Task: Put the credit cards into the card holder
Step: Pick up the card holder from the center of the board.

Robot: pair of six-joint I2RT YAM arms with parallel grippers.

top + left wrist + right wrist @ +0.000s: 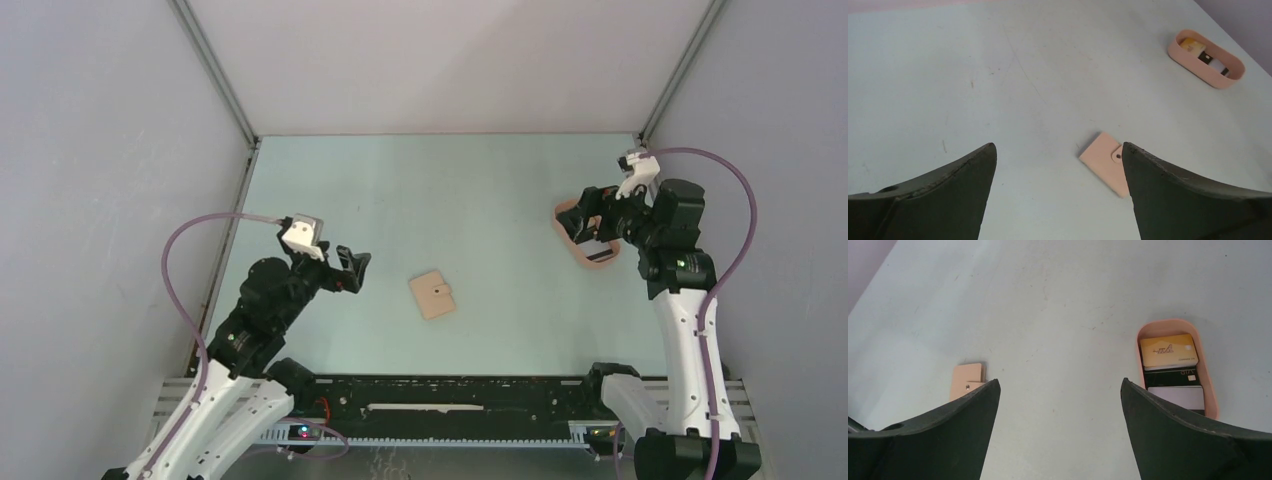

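Card holder: small, nearly square tan wallet (432, 295), folded shut, lying flat, its tab with the dark snap dot facing up.
Card holder, place: ahead of the left gripper (1058, 145), one corner hidden behind the tip of the jaw on the right of that wrist view.
Credit cards: three show, lying overlapped in a row inside a peach-pink oval tray (1209, 380).
Card order: yellow card (1168, 351) farthest, black card (1175, 376) in the middle, pale card (1175, 396) nearest.
Credit cards, place: just beyond the right gripper (1060, 380), off the tip of the jaw on the right of its view.
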